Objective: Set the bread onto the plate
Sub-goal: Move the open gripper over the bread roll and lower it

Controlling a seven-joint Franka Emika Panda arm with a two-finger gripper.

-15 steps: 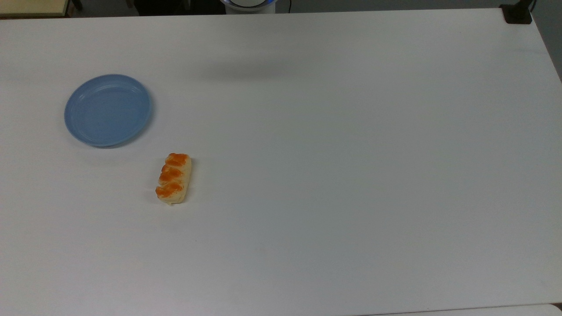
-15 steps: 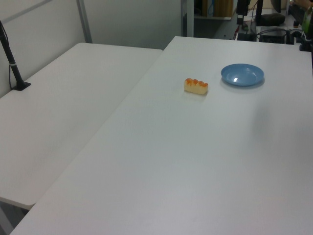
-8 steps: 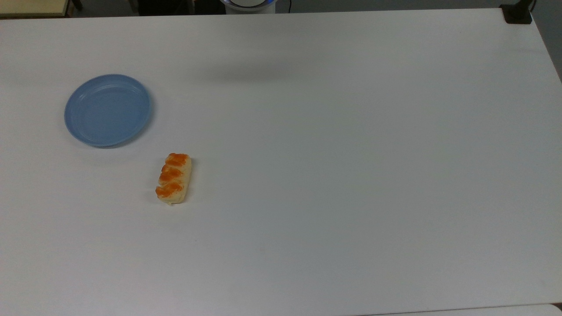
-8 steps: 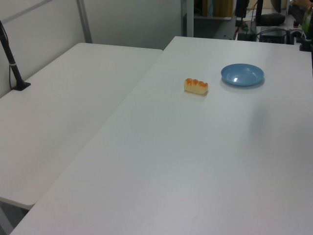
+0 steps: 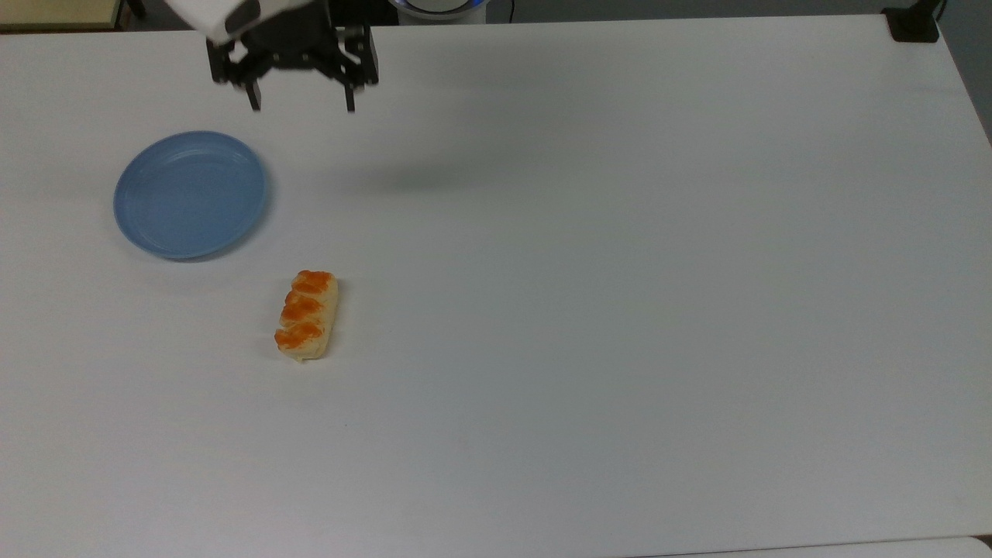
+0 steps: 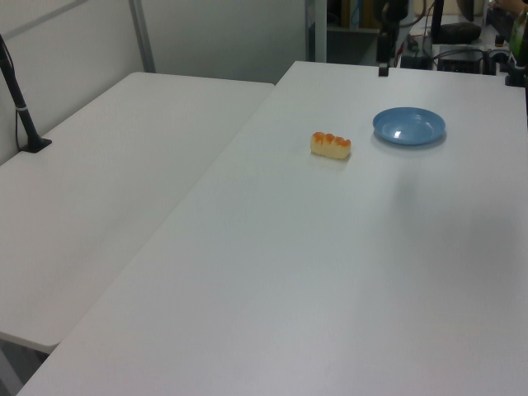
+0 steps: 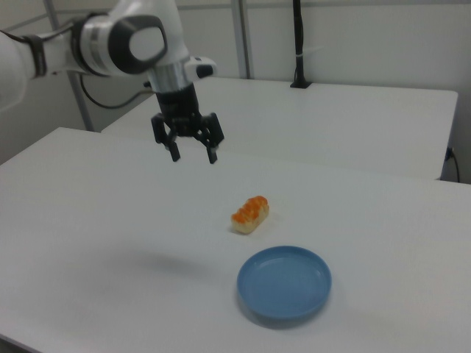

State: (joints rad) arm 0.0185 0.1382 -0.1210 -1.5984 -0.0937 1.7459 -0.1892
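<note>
The bread, a small pale loaf with orange-brown stripes, lies on the white table below and right of the plate in the top view. It also lies left of the plate in the left view and beyond it in the right view. The light blue plate sits empty. My gripper hangs open in the air, fingers pointing down, with nothing between them. In the top view it is near the table's far edge, above the plate's right side. A fingertip shows in the left view.
A second white table adjoins this one on the left view's left. A black post stands at the top view's upper right corner. Cluttered equipment sits behind the table in the left view.
The arm and its open gripper have come into the top view at the upper left; earlier they were out of frame. The bread and plate have not moved.
</note>
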